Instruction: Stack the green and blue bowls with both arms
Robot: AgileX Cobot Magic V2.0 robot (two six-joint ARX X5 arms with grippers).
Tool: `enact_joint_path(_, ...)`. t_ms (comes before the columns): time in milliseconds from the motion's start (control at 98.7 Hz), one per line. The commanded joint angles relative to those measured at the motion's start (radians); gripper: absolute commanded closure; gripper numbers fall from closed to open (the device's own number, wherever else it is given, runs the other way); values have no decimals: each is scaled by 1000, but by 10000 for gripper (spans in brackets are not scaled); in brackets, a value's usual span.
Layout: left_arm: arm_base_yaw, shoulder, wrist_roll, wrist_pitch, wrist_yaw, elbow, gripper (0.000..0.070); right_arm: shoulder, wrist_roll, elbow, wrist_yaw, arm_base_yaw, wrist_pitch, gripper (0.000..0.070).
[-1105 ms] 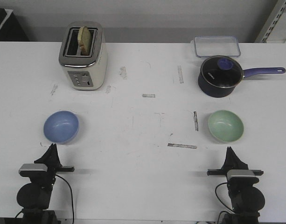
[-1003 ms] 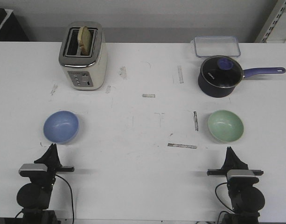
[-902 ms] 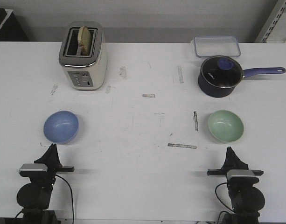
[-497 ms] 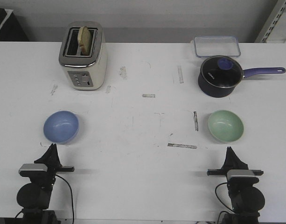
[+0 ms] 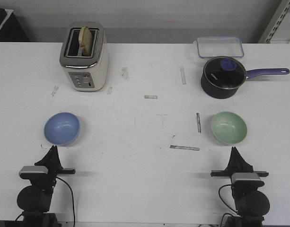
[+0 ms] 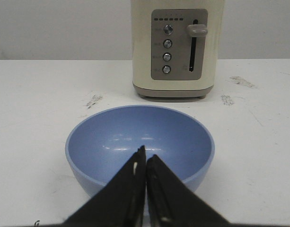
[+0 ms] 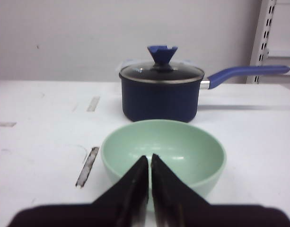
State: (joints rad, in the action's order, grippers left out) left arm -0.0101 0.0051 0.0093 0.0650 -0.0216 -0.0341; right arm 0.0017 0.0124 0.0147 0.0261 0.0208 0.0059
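Observation:
The blue bowl (image 5: 62, 128) sits upright on the white table at front left; it fills the left wrist view (image 6: 111, 135). The pale green bowl (image 5: 229, 127) sits at front right and shows in the right wrist view (image 7: 182, 142). My left gripper (image 5: 52, 150) rests just short of the blue bowl, fingers pressed together and empty (image 6: 145, 157). My right gripper (image 5: 234, 151) rests just short of the green bowl, also shut and empty (image 7: 150, 158). Neither gripper touches a bowl.
A cream toaster (image 5: 84, 56) with bread stands at back left, behind the blue bowl (image 6: 175, 47). A dark navy saucepan (image 5: 224, 77) with lid and long handle stands behind the green bowl (image 7: 159, 94). A clear lidded box (image 5: 220, 47) lies at back right.

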Motion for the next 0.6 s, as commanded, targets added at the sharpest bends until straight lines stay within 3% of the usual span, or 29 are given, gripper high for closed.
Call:
enact_joint_path(0,0,-2,-2,12,1,21,699,0,26,-2,-1,1,51,694)
enact_joint_path(91,0,-2,-2,12,1,21,699,0,36,18,-3,1,126,694)
enact_joint_path(172,0,-2,-2,12,1,21,699,1,37,85,-31,1,114,694)
enact_joint_path(324,0,-2,-2,14,1,21,699,74,14,304,-106,1,15,694)
enact_joint_path(466,0,-2,-2,39,1,21,699,245,13,556,-103,1,-124,688)
enact_joint_path(517,0,-2,-2,46,1,21,699,321,13,643,-100,1,-185,656)
enact_joint_path(588,0,-2,-2,48,1,21,699,432,13,760,-99,1,-280,524)
